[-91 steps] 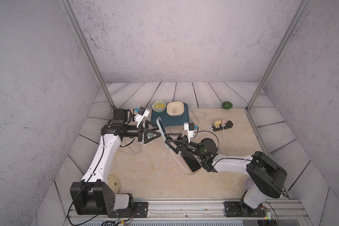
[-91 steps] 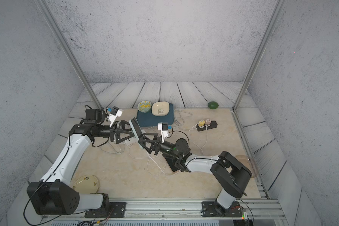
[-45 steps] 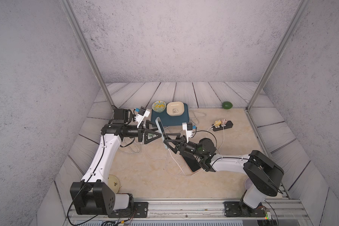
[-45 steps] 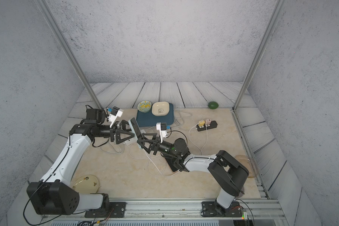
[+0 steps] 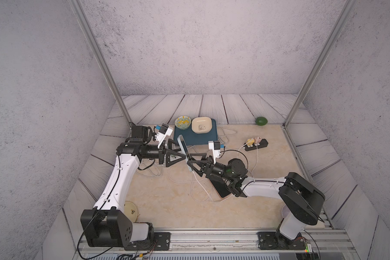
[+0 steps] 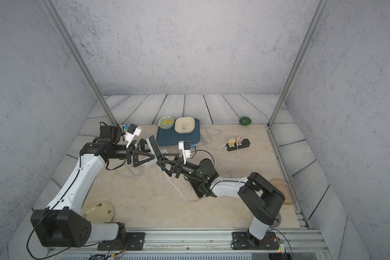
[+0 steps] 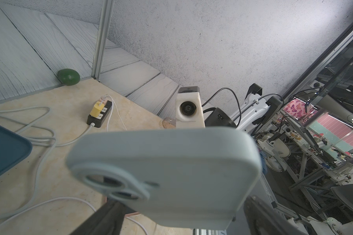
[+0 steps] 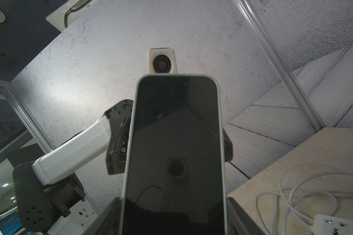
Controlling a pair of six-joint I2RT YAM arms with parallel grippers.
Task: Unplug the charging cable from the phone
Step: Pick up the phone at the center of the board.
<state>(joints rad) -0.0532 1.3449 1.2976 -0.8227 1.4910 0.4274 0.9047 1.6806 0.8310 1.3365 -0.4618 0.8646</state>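
Since a second ago the right arm has edged a little toward 9 o'clock, closing in on the left arm, which has hardly shifted. The phone between them sits almost where it was.

The phone (image 5: 182,145), in a pale blue case, is held off the table (image 5: 167,202), a little toward 10 o'clock from its middle. It stands tilted, its top end leaning toward 11 o'clock and its dark screen facing the right arm. The right gripper (image 5: 189,159) is clamped on the phone's lower end, across its width. The left gripper (image 5: 182,152) reaches in from 9 o'clock with its jaws spread wide, straddling the upper half of the phone from the back. In the right wrist view its fingers (image 8: 118,146) stand just beside either long edge. The left wrist view shows the back of the case close up.

A thin white charging cable (image 5: 191,188) runs down from the phone's bottom end and loops over the table toward 6 o'clock. It seems still plugged in, though the right gripper hides the port.

A dark phone (image 5: 220,189) lies flat under the right arm. A black power strip (image 5: 257,144) with a yellow and a pink plug sits at 2 o'clock. A blue tray (image 5: 196,140) at 12 o'clock carries a bowl (image 5: 183,122) and a square dish (image 5: 202,125). A green fruit (image 5: 261,121) rests at 1 o'clock.
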